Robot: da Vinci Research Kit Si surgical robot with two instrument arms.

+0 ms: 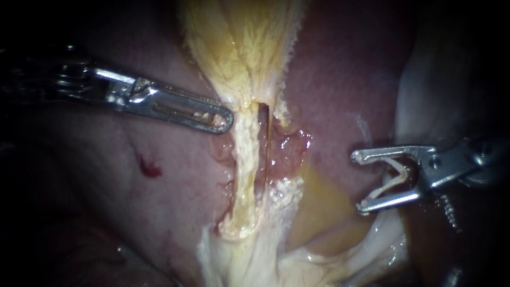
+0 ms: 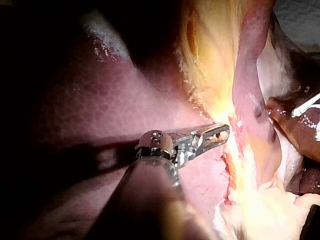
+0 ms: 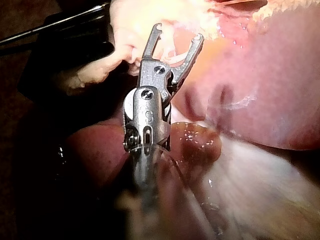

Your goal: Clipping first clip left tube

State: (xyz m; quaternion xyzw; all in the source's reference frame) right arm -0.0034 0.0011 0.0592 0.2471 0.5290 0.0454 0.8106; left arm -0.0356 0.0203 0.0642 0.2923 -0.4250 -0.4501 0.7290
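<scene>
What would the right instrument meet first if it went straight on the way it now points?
Likely the pale ragged tissue beside the tubes, past bare liver. The right instrument carries a clip; depth is unclear, so it might pass above.

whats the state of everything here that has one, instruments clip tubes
left instrument: jaws shut, holding nothing, tip beside the left tube
right instrument: jaws spread wide, carrying the clip between them, clear of the tubes
clip: open, not yet on any tube
left tube: bare, no clip on it
</scene>
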